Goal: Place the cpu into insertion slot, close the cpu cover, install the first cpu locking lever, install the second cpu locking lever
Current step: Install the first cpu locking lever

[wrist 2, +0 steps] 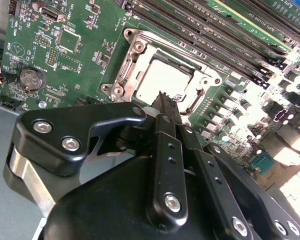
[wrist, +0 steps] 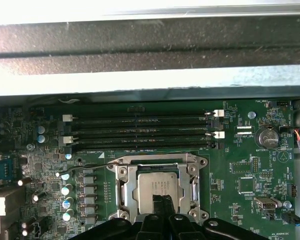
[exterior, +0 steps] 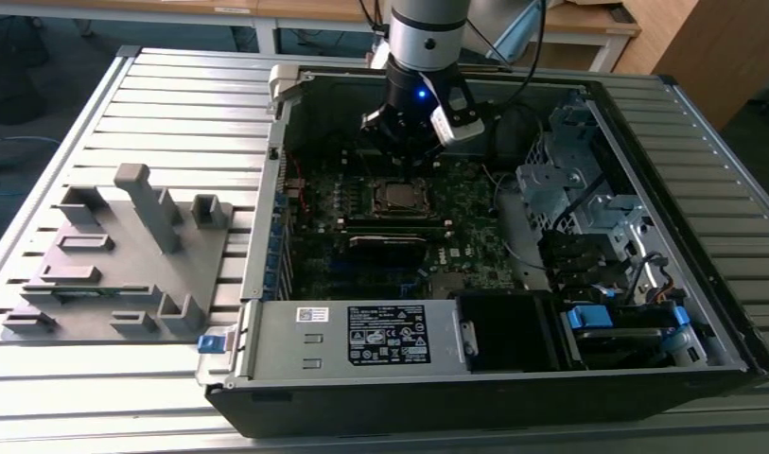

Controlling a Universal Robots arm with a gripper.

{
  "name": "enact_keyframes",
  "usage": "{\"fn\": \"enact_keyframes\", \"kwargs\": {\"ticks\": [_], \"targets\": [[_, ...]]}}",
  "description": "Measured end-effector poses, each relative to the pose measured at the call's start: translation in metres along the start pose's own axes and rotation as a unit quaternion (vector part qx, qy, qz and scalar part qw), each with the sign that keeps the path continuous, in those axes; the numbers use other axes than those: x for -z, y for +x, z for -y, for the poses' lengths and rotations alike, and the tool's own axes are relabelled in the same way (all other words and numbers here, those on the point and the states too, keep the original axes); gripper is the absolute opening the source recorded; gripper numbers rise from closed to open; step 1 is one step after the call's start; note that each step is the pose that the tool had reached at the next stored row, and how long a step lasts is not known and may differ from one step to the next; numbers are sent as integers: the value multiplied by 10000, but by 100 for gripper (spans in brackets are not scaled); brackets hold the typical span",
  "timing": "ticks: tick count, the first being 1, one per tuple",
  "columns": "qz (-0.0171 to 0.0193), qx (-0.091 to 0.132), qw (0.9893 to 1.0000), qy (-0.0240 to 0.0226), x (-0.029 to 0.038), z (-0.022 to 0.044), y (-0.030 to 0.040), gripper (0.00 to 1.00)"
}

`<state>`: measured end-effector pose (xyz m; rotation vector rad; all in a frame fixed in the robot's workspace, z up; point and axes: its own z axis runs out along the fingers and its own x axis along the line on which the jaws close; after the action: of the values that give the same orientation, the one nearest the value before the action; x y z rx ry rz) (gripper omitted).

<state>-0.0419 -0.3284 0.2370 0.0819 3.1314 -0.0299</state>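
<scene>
**Status: locking stage**

Exterior view: the gripper (exterior: pixel 407 151) hangs at 12 o'clock of the chip (exterior: pixel 397 196).
Second wrist view: the fingers are pinched together and empty, just over the chip.
First wrist view: the cover (wrist: pixel 124 186) lies flat over the chip. One lever (wrist: pixel 89 167) appears unlatched. Latching calls for catching that thin wire.

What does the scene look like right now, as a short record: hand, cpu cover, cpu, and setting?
hand: shut, empty, tips over the cpu
cpu cover: down flat around the cpu
cpu: metal top shows through the cover's cut-out
setting: green motherboard inside an open computer case
</scene>
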Motion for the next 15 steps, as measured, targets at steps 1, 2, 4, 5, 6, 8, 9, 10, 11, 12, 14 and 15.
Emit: {"fn": "enact_keyframes", "kwargs": {"ticks": [1, 2, 4, 5, 6, 8, 9, 10, 11, 12, 14, 15], "targets": [[0, 0, 10000, 0, 0, 0, 0, 10], [0, 0, 10000, 1, 0, 0, 0, 10], [-1, 0, 10000, 1, 1, 1, 8, 10], [-1, 0, 10000, 1, 1, 1, 19, 10], [-1, 0, 10000, 1, 1, 1, 26, 10], [0, 0, 10000, 0, 0, 2, 33, 10], [0, 0, 10000, 1, 1, 2, 34, 10], [0, 0, 10000, 1, 1, 2, 34, 10], [0, 1, 10000, 2, 5, 2, 34, 10], [-1, 1, 10000, 2, 13, 3, 35, 10], [1, 0, 10000, 0, 42, 3, 34, 10], [0, 0, 10000, 1, 61, 3, 34, 10]]}}
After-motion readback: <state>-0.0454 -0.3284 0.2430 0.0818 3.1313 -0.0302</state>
